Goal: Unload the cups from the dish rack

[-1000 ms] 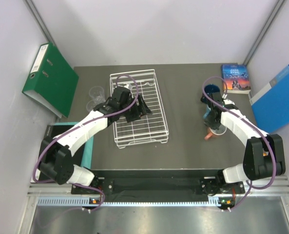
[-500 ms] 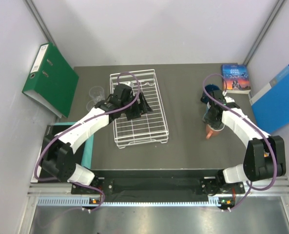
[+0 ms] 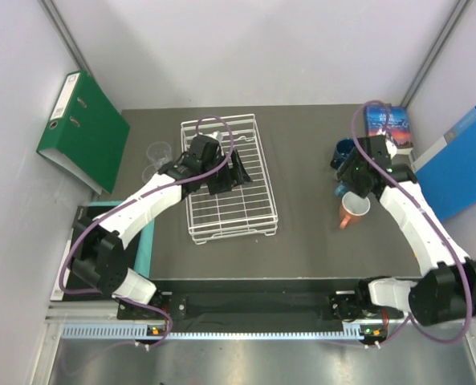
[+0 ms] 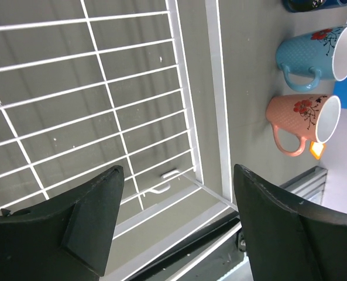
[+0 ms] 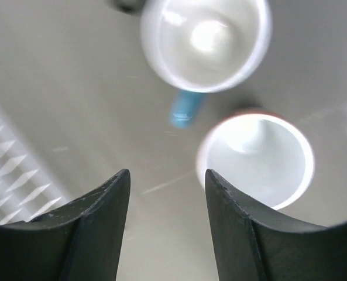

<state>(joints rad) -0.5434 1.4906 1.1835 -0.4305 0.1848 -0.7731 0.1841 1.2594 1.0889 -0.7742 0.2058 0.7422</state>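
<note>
Dark grey tabletop (image 3: 310, 241) holds every cup outside the white wire dish rack (image 3: 254, 192): orange ceramic mug (image 5: 255, 161) and light-blue mug (image 5: 205, 41) beneath the parted, empty right gripper (image 5: 167, 175), dark-blue mug (image 3: 343, 150) beyond it, two clear glasses (image 3: 158, 151) left of the spread left gripper (image 4: 178, 172) above that rack. Unloading looks complete.

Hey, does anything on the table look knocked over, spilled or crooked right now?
Nothing is spilled or knocked over. The orange mug and the light-blue mug stand upright, side by side on the table. Only the dish rack sits slightly skewed to the table's edges.
</note>
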